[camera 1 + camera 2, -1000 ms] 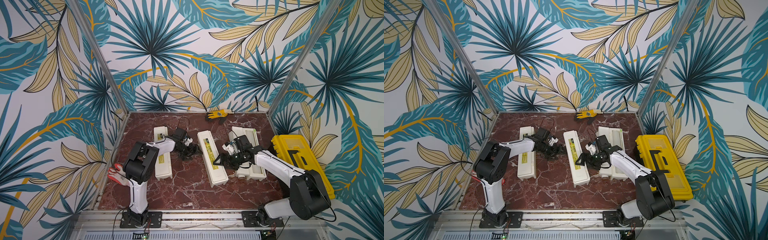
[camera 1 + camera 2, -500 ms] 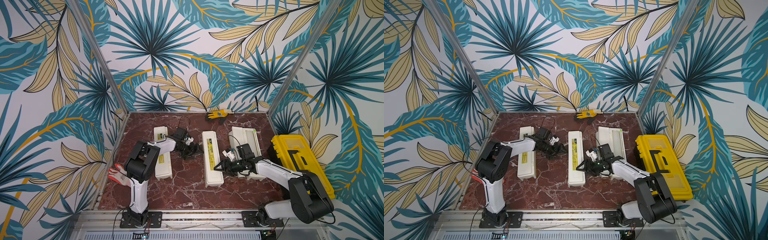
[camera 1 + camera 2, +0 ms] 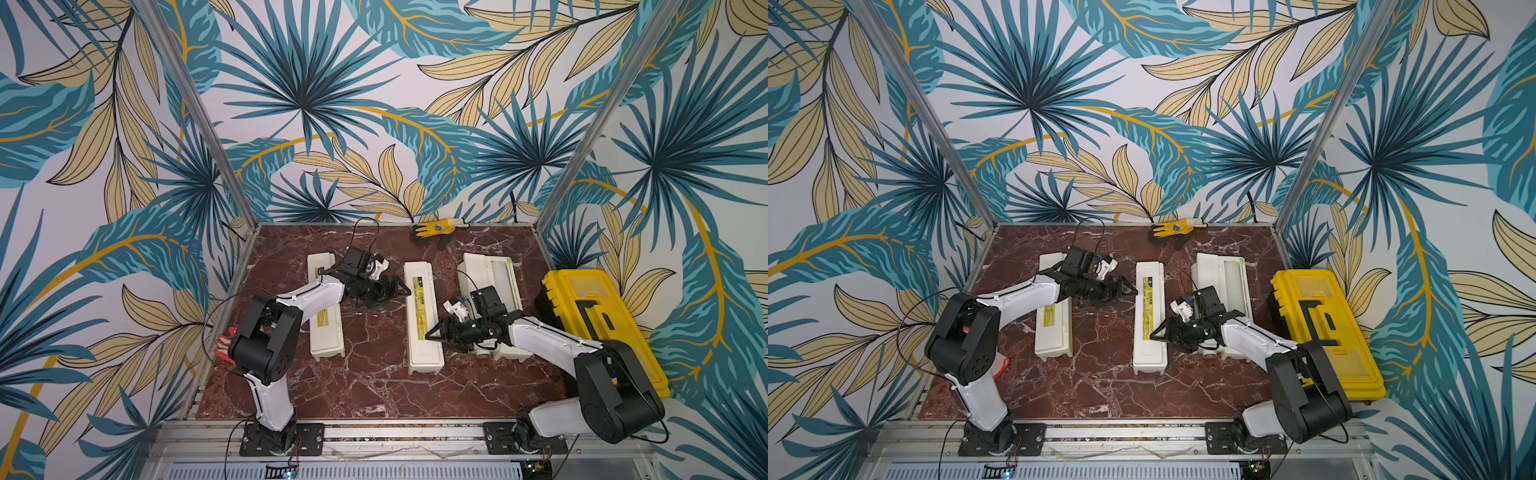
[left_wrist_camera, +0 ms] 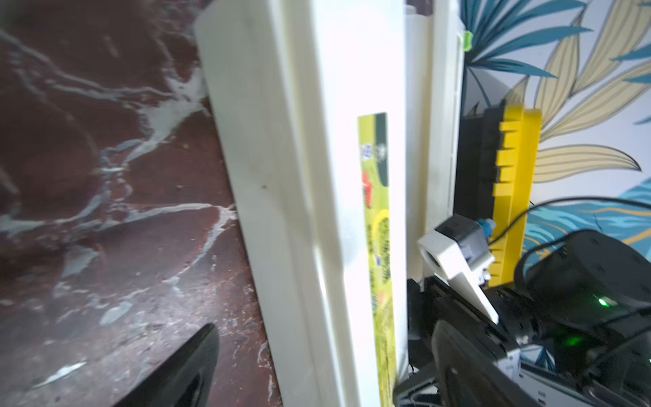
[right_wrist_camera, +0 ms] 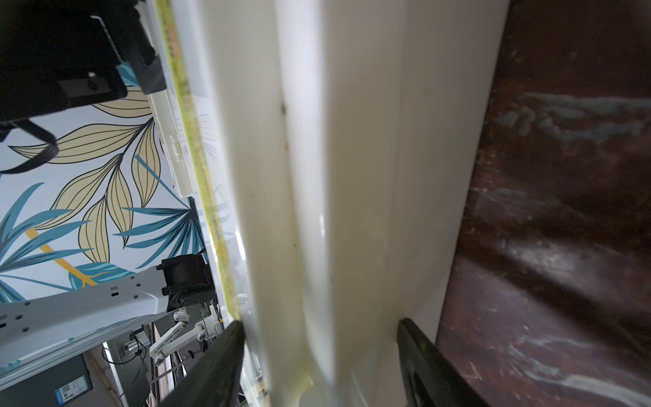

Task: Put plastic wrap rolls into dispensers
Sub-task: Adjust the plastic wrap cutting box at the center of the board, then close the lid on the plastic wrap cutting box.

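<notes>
Both arms are in on the middle dispenser [image 3: 420,316]. It lies lid shut on the marble table [image 3: 374,386], running front to back between the other two.

The right gripper [image 3: 430,336] comes at it from the right, towards the front half. On the right wrist camera its fingers [image 5: 218,366] stand apart with their tips up against the box's side wall. One is by the labelled lid edge and the other is down by the table. The jaws are spread and I see nothing held.

The left gripper [image 3: 404,291] points at the opposite side, further back. The left wrist camera gives me both fingers, one over the table and the other past the labelled lid. These jaws are wide apart and empty.

The left dispenser [image 3: 326,340] is shut too, partly under the left arm. The right dispenser [image 3: 488,258] lies open, its near end under the right arm, beside the yellow toolbox [image 3: 598,324]. Beyond the middle box, on the left wrist camera, a plastic wrap roll [image 4: 418,123] seems to lie along that open one. It shows as a pale tube, so I can't be certain. I can't see into the shut boxes.

A yellow glove [image 3: 436,227] sits at the back edge.
</notes>
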